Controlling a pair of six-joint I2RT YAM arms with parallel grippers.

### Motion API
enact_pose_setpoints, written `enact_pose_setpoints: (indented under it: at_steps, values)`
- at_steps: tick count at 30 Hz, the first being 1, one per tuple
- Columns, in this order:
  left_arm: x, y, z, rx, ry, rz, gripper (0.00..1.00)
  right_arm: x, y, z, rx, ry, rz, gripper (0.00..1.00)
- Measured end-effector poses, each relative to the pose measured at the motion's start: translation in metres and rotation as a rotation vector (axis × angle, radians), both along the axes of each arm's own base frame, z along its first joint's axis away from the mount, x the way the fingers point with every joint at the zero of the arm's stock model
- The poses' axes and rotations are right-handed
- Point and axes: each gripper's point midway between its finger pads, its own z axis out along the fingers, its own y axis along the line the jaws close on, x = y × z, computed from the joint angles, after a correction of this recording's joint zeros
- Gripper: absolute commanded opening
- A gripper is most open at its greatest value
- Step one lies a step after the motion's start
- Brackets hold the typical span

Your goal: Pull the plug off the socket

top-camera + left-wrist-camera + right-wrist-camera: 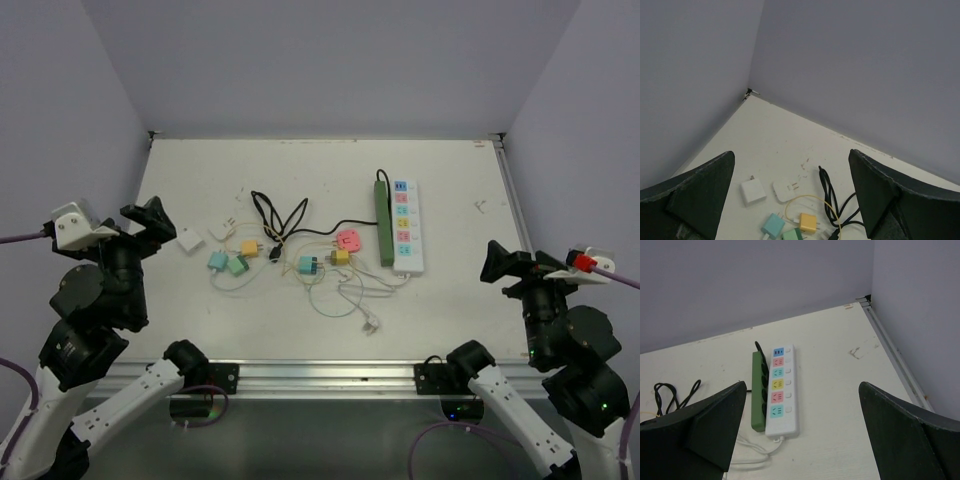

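**While both grippers hang wide and empty, the plug is untouched**

Right gripper [802,385]: fingers fully spread, nothing between them, parked over the right edge of the table [460,300]. Left gripper [791,152]: same state, wide and empty, over the left edge.

Outward from the right fingers, the white power strip [781,390] lies to their far-left. The green power strip [758,390] touches its left side. Both long axes run near-to-far.

The pink plug [348,240] lies a small gap away from the green strip's left side, toward its near end. It looks loose on the table, but I can't confirm that: the right wrist view hides it behind a finger.

Outward from the left fingers there are only loose adapters [807,222] and a black cable [826,192], with the strips well apart to the right.

My read: the right arm is nearer. It has to reach left and far across both strips, then pull square to their long axis. The left gripper is free to pin the green strip.
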Motion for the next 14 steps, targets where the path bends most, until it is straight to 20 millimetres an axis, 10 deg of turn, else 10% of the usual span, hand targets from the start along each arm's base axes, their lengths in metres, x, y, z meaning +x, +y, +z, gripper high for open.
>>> enact_pose_setpoints:
  at_steps: [14]
  values:
    - [0.001, 0.005, -0.011, 0.017, 0.025, 0.040, 1.00, 0.004, 0.003, -0.001, 0.004, -0.008, 0.005, 0.99]
